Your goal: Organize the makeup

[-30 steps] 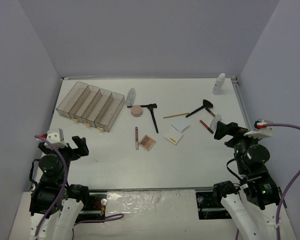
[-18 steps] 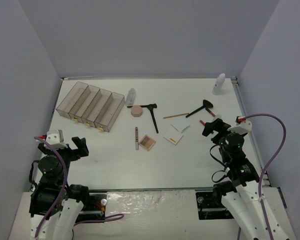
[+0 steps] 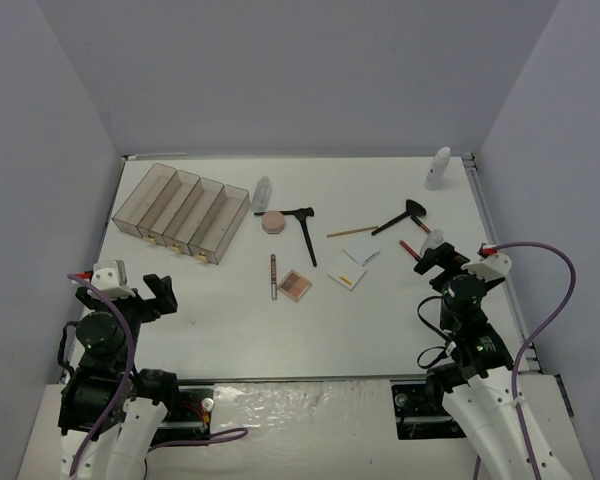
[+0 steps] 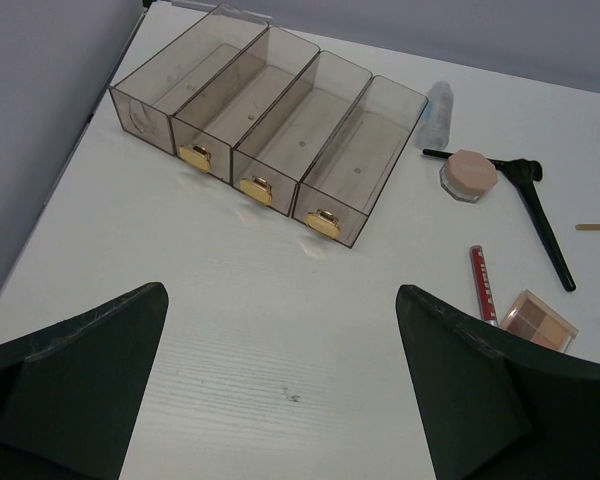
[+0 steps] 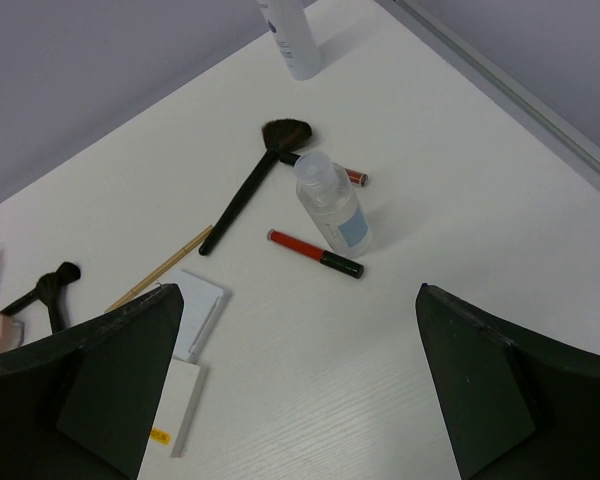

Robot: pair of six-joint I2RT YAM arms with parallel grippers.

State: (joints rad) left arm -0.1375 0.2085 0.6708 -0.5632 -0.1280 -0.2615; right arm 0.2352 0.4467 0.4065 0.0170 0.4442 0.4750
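- Table (image 3: 230, 320): white top carrying every item below.
- Organizer tray (image 4: 270, 125): smoky clear plastic at far left, with four long compartments side by side and gold pulls facing the near edge.
- Left gripper (image 4: 285, 400) and right gripper (image 5: 300, 390): both have jaws spread wide and hold nothing. The left hangs near the tray, the right over the right-hand cluster.
- White bottle (image 5: 292, 35): upright in the far right corner (its dark print is illegible).
- Clear bottle (image 5: 332, 208): standing upright with its cap on top; the pale blue label is unreadable. A second clear bottle (image 4: 437, 110) sits just beside the tray's right wall.
- Fan brush (image 5: 245, 190): black, with bristles far-right and handle near-left.
- Black brush (image 4: 540, 215): at table centre, handle pointing toward the near edge.
- Square pads (image 5: 195, 315): two, white, one bearing a small yellow sticker.
- Palette (image 4: 538, 320): square, with pink-brown pans.
- Round compact (image 4: 469, 173): pink, just beside the black brush's head.
- Red pencil (image 5: 315, 252): dark-tipped, near the clear bottle.
- Red tube (image 4: 482, 283): lying beside the palette, long axis near-to-far.
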